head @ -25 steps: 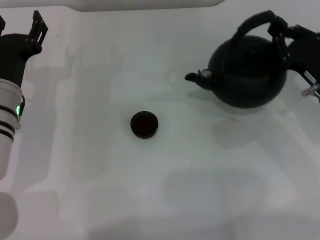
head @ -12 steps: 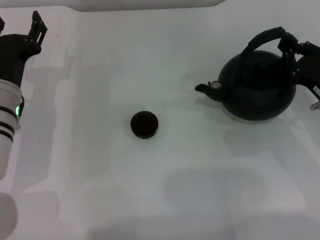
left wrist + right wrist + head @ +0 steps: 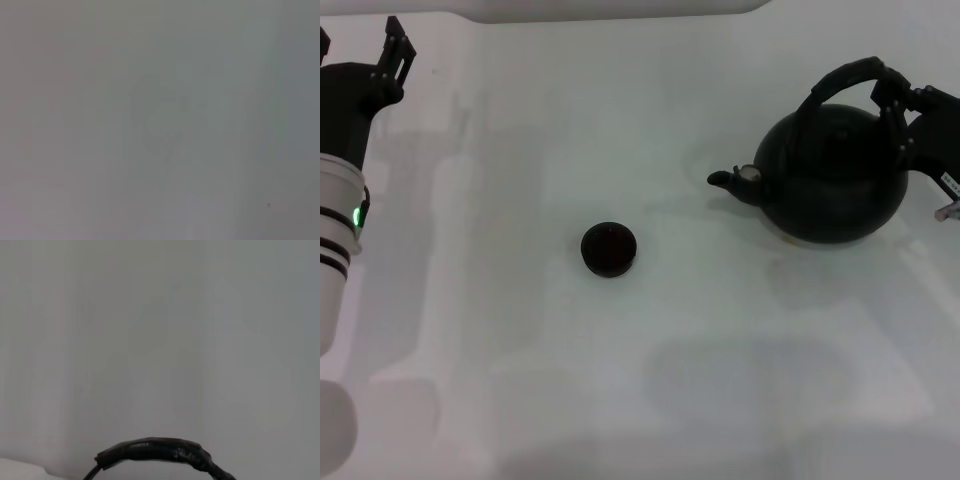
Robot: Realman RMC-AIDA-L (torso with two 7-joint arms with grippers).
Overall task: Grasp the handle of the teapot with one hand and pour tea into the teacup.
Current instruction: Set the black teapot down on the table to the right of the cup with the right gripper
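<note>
We see the big black teapot at the right side of the head view, sitting on the white table. Its spout points toward the left of the frame, so the pot's long line, from spout to back, runs left to right across the picture. The spout has a pale spot near its base. The thick black handle curves up over the top of the pot like a hoop. Our right gripper is at the right end of that hoop, at the right edge of the frame, and its fingers are pinched tight on the handle. In the right wrist view we see only 1 dark curved piece of the handle at the bottom of the frame, in front of a plain pale wall. The tiny black teacup sits near the middle of the head view, well apart from the pot, down and to the left of the spout. Our left gripper is up in the upper left corner, far from both things, with its 2 fingers spread and nothing between them. The left wrist view shows only pale grey.
</note>
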